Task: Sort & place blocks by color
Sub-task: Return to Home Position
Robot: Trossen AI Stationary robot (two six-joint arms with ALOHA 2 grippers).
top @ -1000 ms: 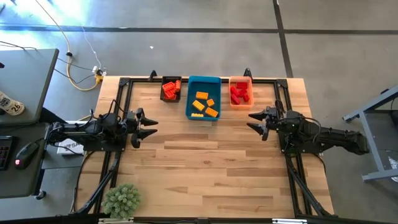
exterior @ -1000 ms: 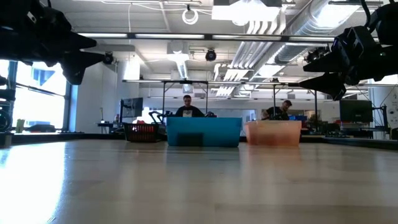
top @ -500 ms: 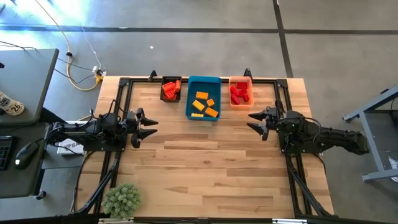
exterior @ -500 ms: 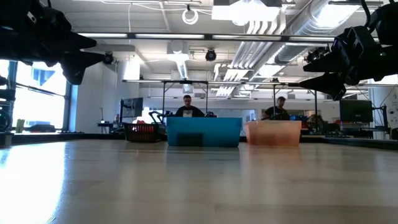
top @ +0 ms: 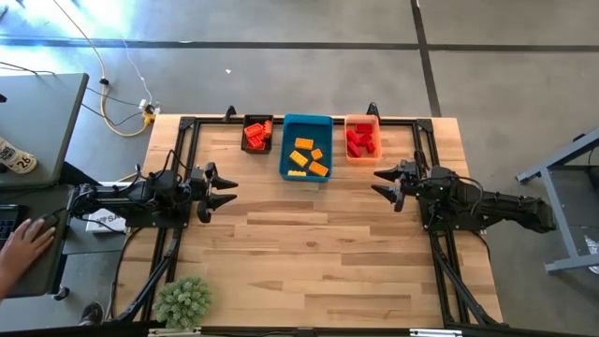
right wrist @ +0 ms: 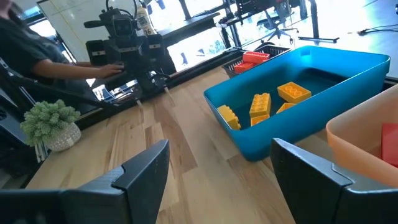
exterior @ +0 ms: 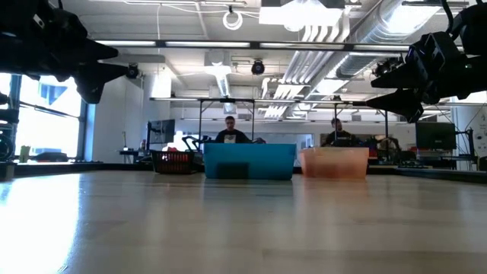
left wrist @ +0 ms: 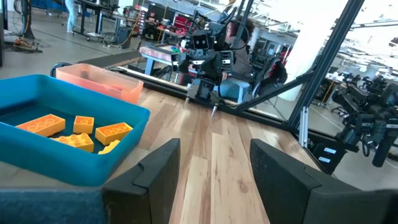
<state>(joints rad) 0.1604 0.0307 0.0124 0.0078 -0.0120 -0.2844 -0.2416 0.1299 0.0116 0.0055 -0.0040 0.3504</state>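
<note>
Left claw (top: pixel 227 191) is parked over the tabletop's (top: pixel 309 253) left side, fingers spread, nothing held. Orange blocks (top: pixel 256 138) are sat in the black bin (top: pixel 257 118), yellow-orange blocks (top: pixel 309 156) in the blue bin (top: pixel 307 118), red blocks (top: pixel 361 140) in the orange bin (top: pixel 362 118), all 3 bins lined up along the far edge. Right claw (top: pixel 378 183) is parked opposite, also spread and empty. Sorting looks done tbh. These are judged light, stiff, kinda slick plastic, so they're best pinched across the flat sides, not the studs.
</note>
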